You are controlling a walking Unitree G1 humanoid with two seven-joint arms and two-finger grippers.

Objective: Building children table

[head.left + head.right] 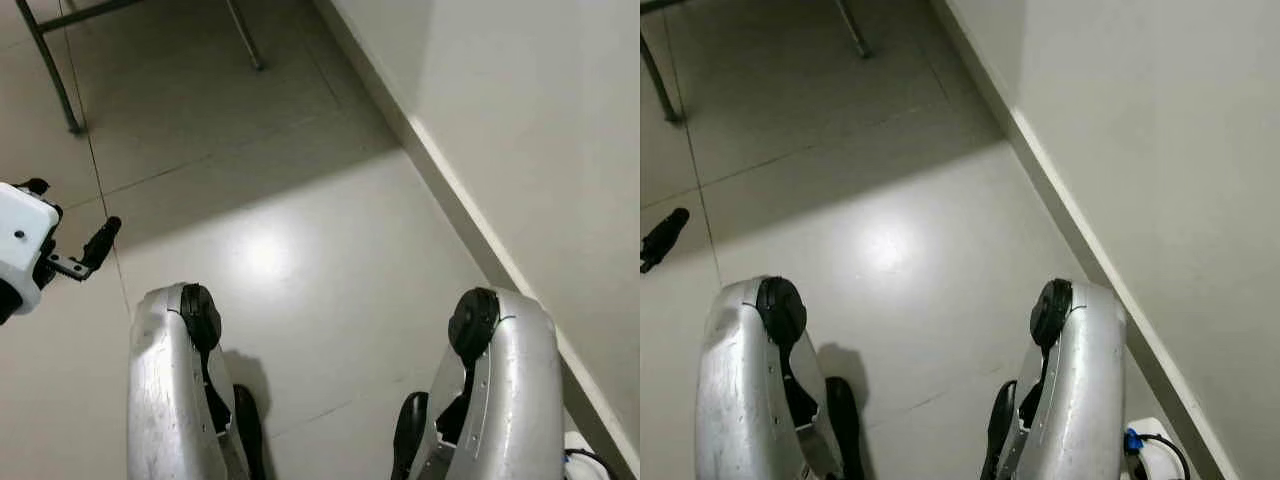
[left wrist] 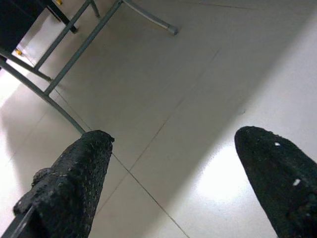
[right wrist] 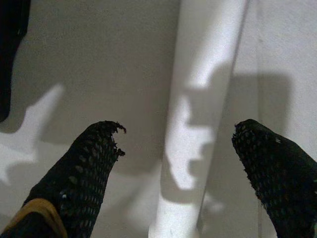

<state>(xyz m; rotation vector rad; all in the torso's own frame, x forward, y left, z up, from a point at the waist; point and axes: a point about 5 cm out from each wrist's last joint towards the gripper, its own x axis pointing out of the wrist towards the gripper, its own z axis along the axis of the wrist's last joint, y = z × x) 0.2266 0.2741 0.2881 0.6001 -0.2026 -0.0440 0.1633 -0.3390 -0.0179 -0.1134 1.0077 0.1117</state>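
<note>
My two silver legs are side by side over a pale tiled floor (image 1: pixel 300 250), the left leg (image 1: pixel 175 390) and the right leg (image 1: pixel 500 390). In the left wrist view my left gripper (image 2: pixel 173 136) is open, its black fingers (image 2: pixel 74 183) wide apart with only floor between them. My right gripper (image 3: pixel 179 126) is open too and holds nothing, with a white table leg (image 3: pixel 198 99) behind the gap. No table part lies between my left gripper's fingers.
Grey metal frame legs (image 1: pixel 55 70) stand on the floor at the far left. A white wall (image 1: pixel 540 130) with a skirting board runs along my right. My white left gripper with a black tip (image 1: pixel 100 243) pokes in from the left edge. A white part of my right arm with a cable (image 1: pixel 1150 445) shows by my right leg.
</note>
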